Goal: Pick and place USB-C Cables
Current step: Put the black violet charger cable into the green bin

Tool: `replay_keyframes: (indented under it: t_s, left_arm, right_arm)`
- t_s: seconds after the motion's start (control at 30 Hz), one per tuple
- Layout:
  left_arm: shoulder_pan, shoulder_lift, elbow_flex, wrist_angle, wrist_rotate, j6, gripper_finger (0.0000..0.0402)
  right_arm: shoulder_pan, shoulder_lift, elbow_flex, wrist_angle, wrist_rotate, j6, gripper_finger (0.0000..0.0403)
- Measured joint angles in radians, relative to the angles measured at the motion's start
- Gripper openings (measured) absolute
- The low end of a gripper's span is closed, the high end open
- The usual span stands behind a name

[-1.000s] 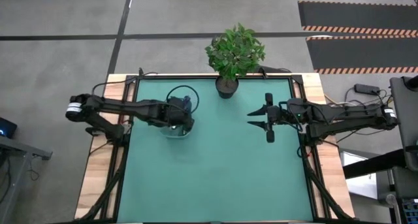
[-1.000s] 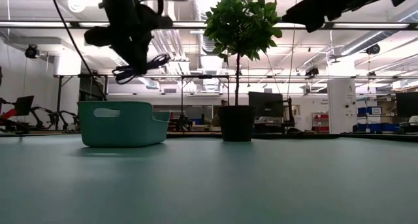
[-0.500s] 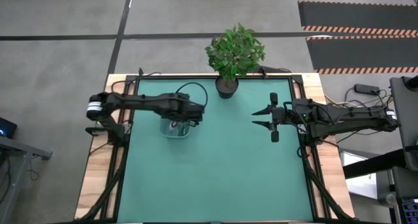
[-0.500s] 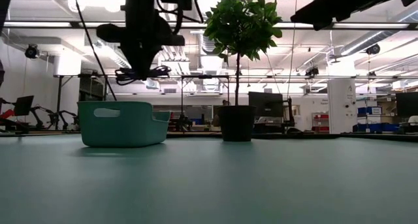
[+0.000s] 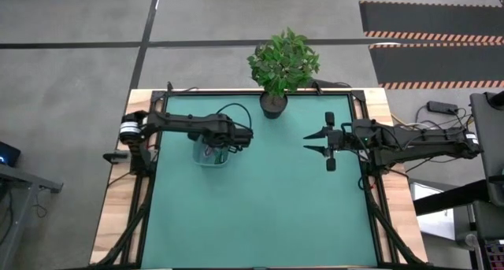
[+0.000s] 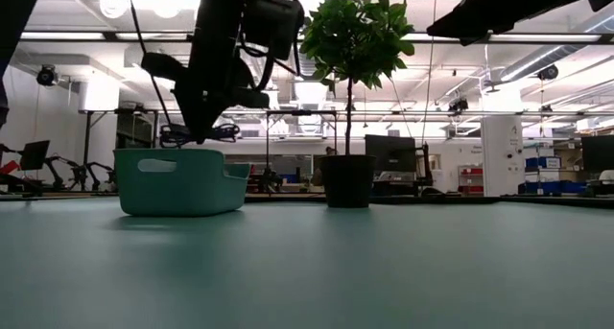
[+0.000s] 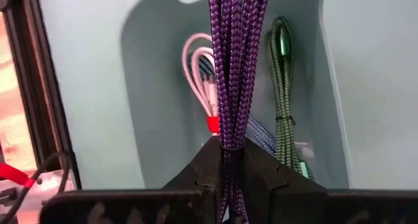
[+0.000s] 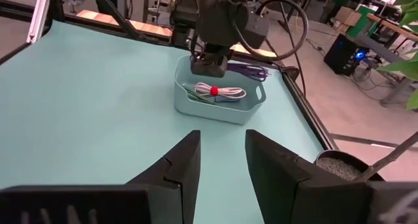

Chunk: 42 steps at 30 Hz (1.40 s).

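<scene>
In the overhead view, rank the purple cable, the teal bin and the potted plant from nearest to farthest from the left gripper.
1. Purple cable: clamped in the left gripper itself.
2. Teal bin: directly below the gripper.
3. Potted plant: at the table's far edge, toward the right arm's side.

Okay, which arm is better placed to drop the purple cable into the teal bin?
Left. The left gripper already has its jaws shut on the purple cable and hangs just above the teal bin. The right gripper waits open-jawed, holding nothing, on the table's far right side.
</scene>
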Motion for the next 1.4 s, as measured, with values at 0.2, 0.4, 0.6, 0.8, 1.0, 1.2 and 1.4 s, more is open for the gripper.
replay_keyframes:
  t_s: [0.2,0.4,0.6,0.8,1.0,1.2,1.4]
  left_arm:
    - [0.014,0.016,-0.004,0.007,0.011,0.008,0.0017]
    - [0.04,0.017,-0.012,0.009,0.027,-0.006,0.0017]
    - [0.043,0.017,-0.021,0.029,0.032,-0.019,0.0017]
    - [0.043,0.017,-0.052,0.079,0.034,-0.019,0.0017]
    - [0.043,0.017,-0.112,0.119,0.055,-0.043,0.0017]
    - [0.043,0.017,-0.163,0.19,0.059,-0.044,0.003]
    - [0.043,0.017,-0.182,0.221,0.063,-0.044,0.0028]
  right_arm:
    - [0.0,0.0,-0.001,0.0,0.0,-0.01,0.0113]
    - [0.0,0.0,-0.001,0.001,0.0,-0.01,0.0107]
    - [0.0,0.0,-0.001,0.001,0.0,-0.01,0.01]
    - [0.0,0.001,-0.001,0.0,0.0,-0.01,0.0091]
    - [0.0,0.001,-0.001,0.0,0.0,-0.014,0.0084]
    - [0.0,0.001,-0.001,0.0,0.0,-0.017,0.0086]
    - [0.0,0.001,-0.001,0.0,0.0,-0.022,0.008]
